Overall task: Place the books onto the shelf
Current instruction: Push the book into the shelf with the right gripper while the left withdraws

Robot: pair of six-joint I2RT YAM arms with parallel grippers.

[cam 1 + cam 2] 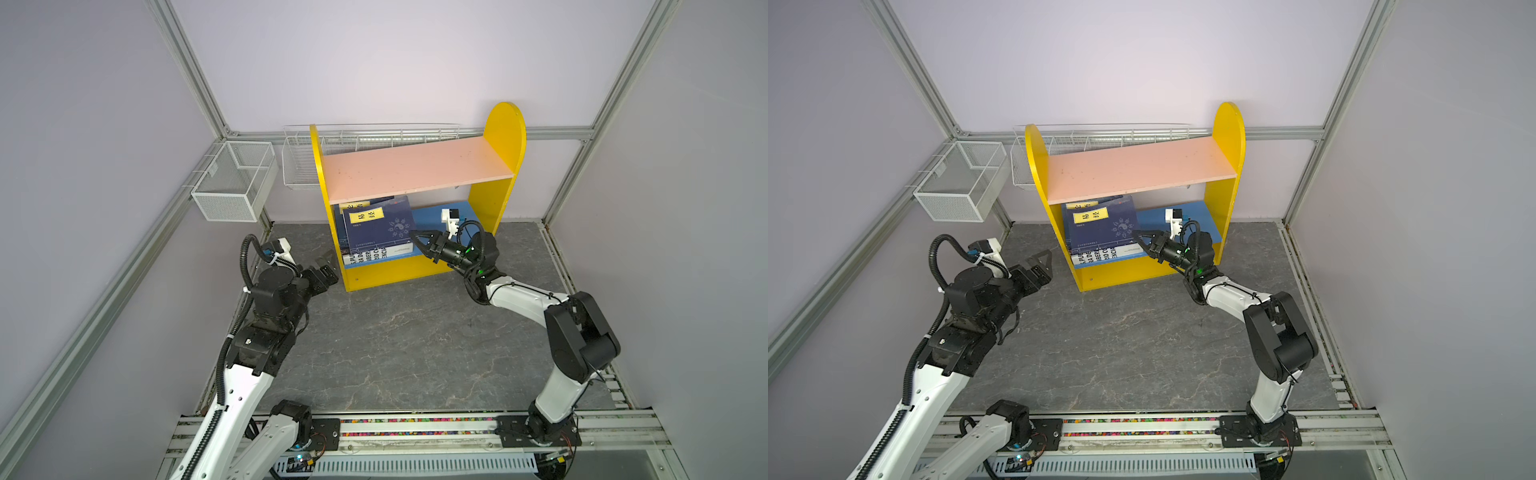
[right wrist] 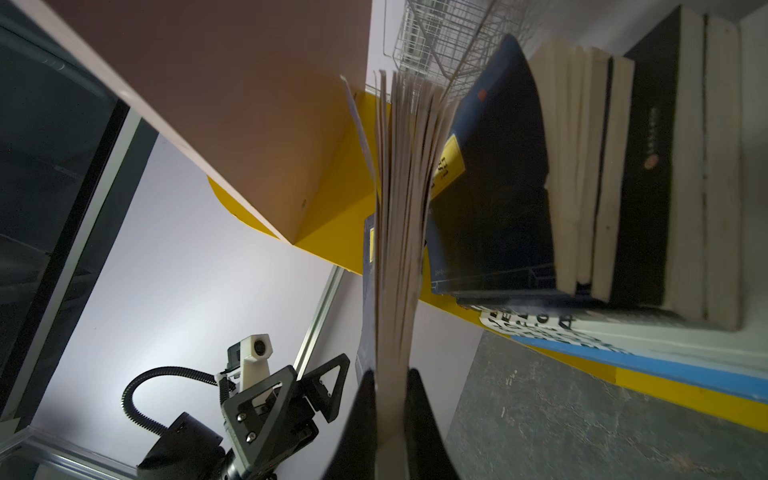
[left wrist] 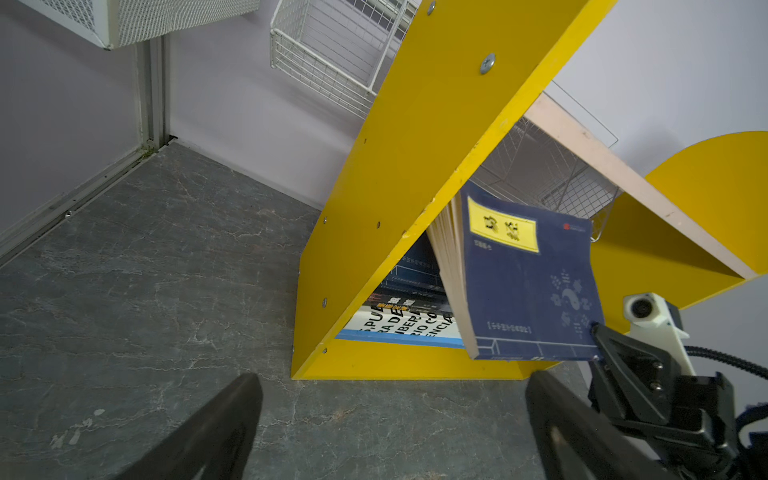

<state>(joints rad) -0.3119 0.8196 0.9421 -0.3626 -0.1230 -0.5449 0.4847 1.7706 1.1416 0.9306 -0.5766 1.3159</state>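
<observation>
Grip belonged to the right arm alone: my right gripper [image 1: 417,240] was clamped across the thickness of the navy book [image 1: 380,228], at the corner nearest the wrist. In the right wrist view the pads [image 2: 422,415] sat one on each cover with the page block between them. The book ran straight out ahead of the fingertips, its long axis in line with the gripper, pages fanning loose at the far end.

That book was held roughly flat, cover up, inside the shelf [image 1: 505,137], above the blue lower board [image 1: 432,218] and under the pink upper board [image 1: 415,166]. It was tilted so that its far end leaned toward the other books [image 2: 648,166]. Those lay stacked beneath it, on top of the thick white book [image 1: 365,257]. I couldn't tell whether the navy book touched them.

My left gripper [image 3: 392,378] hung outside the shelf with its jaws spread wide and nothing between them. The yellow side panel [image 3: 415,166] lay ahead of it, between it and the books. The right arm was plainly the nearer one.

I judged the coming move to be lowering the book flat onto the top of the stack before letting go. A corner pinch could let the fanned pages snag.
</observation>
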